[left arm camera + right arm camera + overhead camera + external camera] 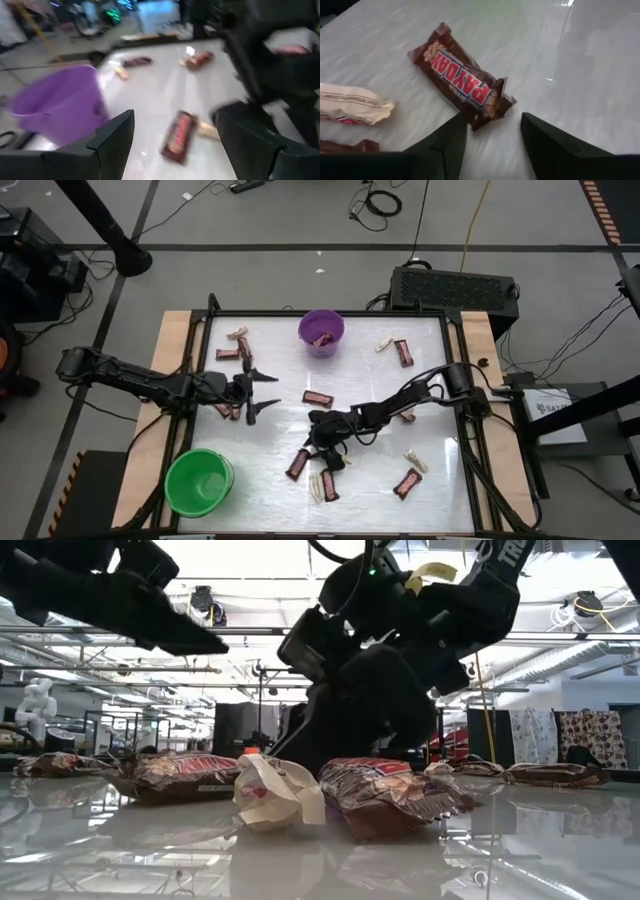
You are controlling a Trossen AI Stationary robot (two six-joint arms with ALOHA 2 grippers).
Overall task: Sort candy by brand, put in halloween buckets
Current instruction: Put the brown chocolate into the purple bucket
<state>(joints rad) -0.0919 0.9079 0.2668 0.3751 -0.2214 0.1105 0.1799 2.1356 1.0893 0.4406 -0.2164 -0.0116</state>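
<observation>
White table (394,383) holds everything. Green bucket (199,481) at near left corner, purple bucket (321,332) at far middle with brown bar inside. Left gripper (262,393) above table's left part, jaws wide apart, holding nothing. Right gripper (322,446) low over middle, jaws apart, brown Payday bar (460,83) just beyond fingertips, not pinched. Cream candy (351,104) lies beside it. More bars scattered around.
</observation>
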